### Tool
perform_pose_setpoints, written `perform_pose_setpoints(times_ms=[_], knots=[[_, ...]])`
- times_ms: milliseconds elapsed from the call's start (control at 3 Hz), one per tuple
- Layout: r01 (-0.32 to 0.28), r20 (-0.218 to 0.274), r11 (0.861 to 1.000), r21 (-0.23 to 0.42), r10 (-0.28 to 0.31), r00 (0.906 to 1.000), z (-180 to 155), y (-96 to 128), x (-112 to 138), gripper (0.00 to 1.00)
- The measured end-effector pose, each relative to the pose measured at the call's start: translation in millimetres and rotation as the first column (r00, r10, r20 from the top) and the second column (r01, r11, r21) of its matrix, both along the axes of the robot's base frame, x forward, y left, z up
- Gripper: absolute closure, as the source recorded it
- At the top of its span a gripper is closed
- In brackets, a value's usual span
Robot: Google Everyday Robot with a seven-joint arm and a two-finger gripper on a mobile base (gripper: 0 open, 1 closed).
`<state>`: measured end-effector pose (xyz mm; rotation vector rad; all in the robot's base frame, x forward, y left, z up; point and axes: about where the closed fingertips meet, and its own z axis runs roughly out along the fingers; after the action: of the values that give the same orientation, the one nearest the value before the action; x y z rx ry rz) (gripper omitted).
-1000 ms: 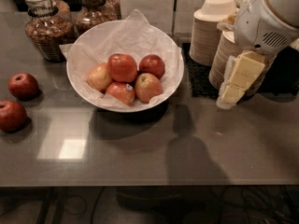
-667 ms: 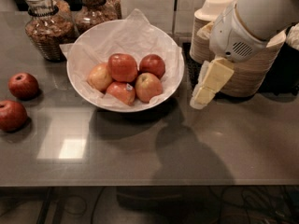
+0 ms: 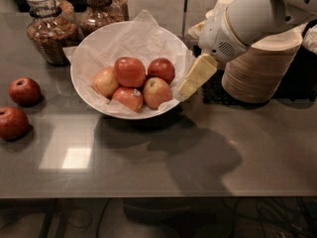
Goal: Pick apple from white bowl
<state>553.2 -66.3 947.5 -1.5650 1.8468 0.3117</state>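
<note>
The white bowl, lined with crinkled white paper, stands on the dark table at the upper middle. It holds several red and yellow-red apples. My gripper, with pale yellow fingers pointing down and left, hangs just over the bowl's right rim, a little right of the nearest apple. It holds nothing. The white arm reaches in from the upper right.
Two loose red apples lie at the table's left edge. Two glass jars stand behind the bowl. A stack of beige disposable bowls on a dark mat stands to the right, under my arm.
My gripper has moved left and slightly down, from in front of the stacked bowls to the white bowl's right rim. The apples have not moved.
</note>
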Motion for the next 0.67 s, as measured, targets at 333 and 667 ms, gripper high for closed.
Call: perform_pose_setpoints(times_ms=[333, 667], knots=[[-0.032, 0.008, 0.998, 0.056, 0.032, 0.9995, 1.8, 21.9, 10.6, 0.0], [-0.104, 0.017, 0.993, 0.064, 0.103, 0.9945, -2.7, 49.9, 12.8, 0.0]])
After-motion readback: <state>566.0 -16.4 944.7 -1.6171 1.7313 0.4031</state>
